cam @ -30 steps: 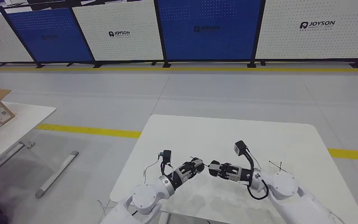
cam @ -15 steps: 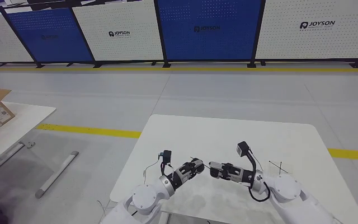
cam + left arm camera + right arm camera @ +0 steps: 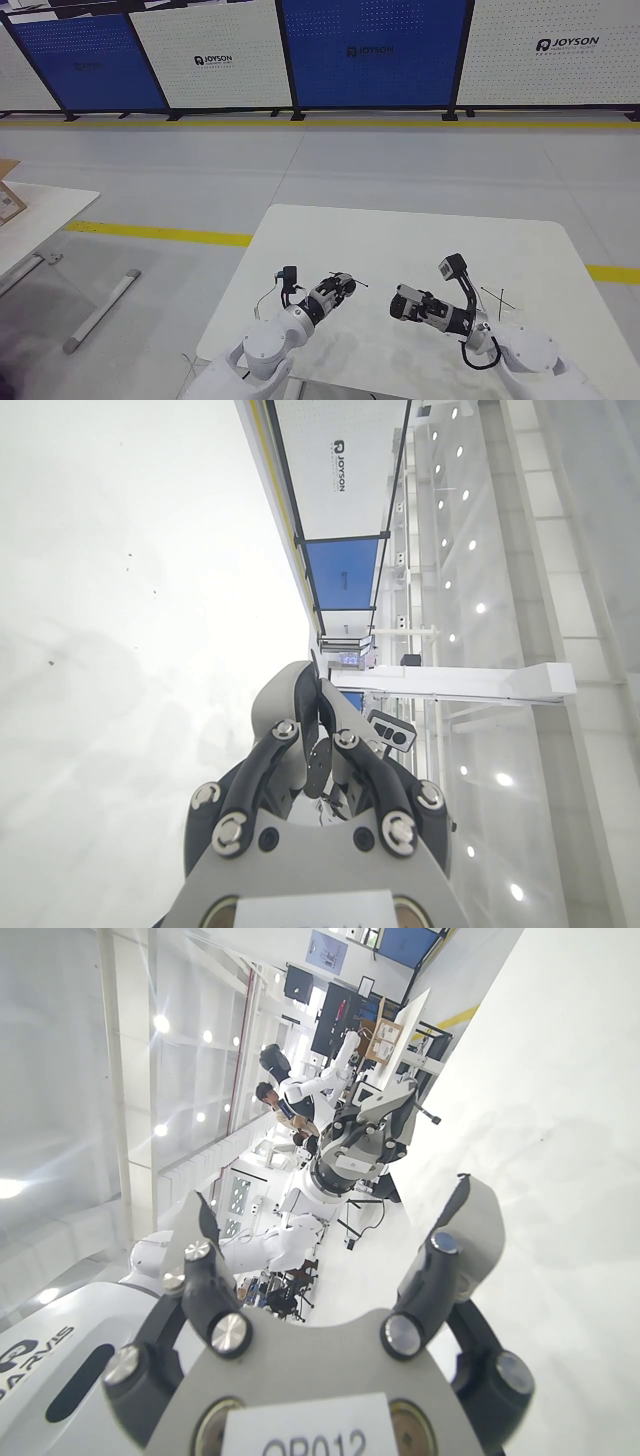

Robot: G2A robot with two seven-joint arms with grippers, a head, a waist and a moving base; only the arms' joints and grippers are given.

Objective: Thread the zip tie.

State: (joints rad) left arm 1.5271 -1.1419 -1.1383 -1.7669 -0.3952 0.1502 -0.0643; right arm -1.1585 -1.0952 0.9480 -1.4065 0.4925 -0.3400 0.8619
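In the top view my left gripper hovers over the white table near its front left, shut on a thin black zip tie that pokes out toward the right arm. The right wrist view shows that gripper from afar, the zip tie jutting from its tips. Its own wrist view shows the fingers pressed together. My right gripper sits a short gap to the right, open, with its fingers wide apart and nothing between them.
Two or three spare black zip ties lie crossed on the table beside the right arm. A second white table with a cardboard box stands far left. The far half of the work table is bare.
The two grippers were nearly touching at the zip tie. The right gripper has drawn back to the right, and the left one has shifted slightly left, still holding the zip tie.
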